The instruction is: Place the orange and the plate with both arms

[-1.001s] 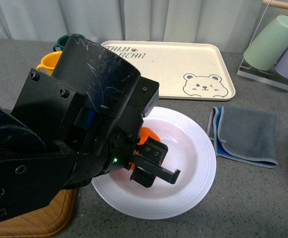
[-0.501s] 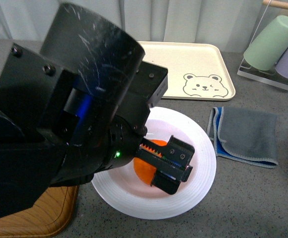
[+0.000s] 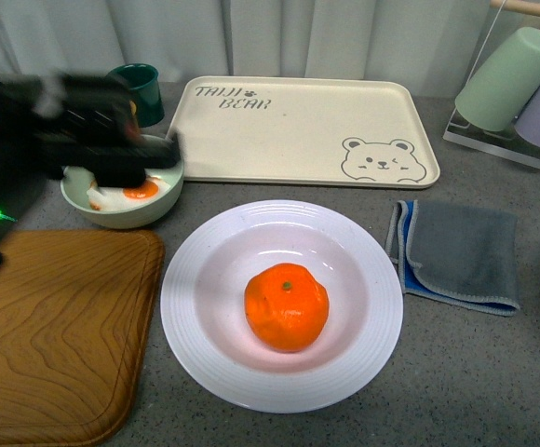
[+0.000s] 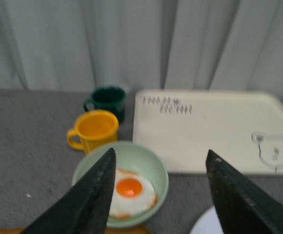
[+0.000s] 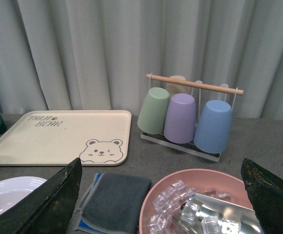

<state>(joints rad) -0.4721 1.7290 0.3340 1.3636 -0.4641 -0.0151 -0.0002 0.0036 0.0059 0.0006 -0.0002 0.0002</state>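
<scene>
Three views examined: front, left wrist, right wrist
Front, change: a second ago my left pincer (image 3: 149, 154) hung over the plate (image 3: 195, 363) with the orange (image 3: 287, 306) in its jaws; now that arm is back at the left, blurred with motion, above the pale green bowl (image 3: 76, 207); the fruit has been let go
Front, orange: resting stem-up in the well of the plate, about the centre; nothing touches it
Front, plate: flat on the grey table (image 3: 493, 372), between the wooden board (image 3: 56, 326) and the grey cloth (image 3: 461, 256), just in front of the bear tray (image 3: 298, 121)
Front, meaning: I judge the orange's part done; the plate is already in its place on the table
Left wrist, pincer: fingers spread wide, nothing between them; the front view is too blurred to settle this
Left wrist, extras: yellow mug (image 4: 96, 129) just beside the dark green mug (image 4: 107, 97), the yellow one hidden behind my arm in the front view; fried egg (image 4: 129, 190) in the bowl; a sliver of plate rim at one corner
Right wrist, pincer: my right pincer (image 5: 161, 162) spread and empty; the front view does not show it at all
Right wrist, extras: pink bowl (image 5: 156, 187) of ice cubes (image 5: 175, 200) ahead of it, absent from the front view; cup rack (image 5: 190, 85), three upturned on it where the front view catches two; plate rim at one corner
Risk: I expect the orange to roll if the plate tilts
</scene>
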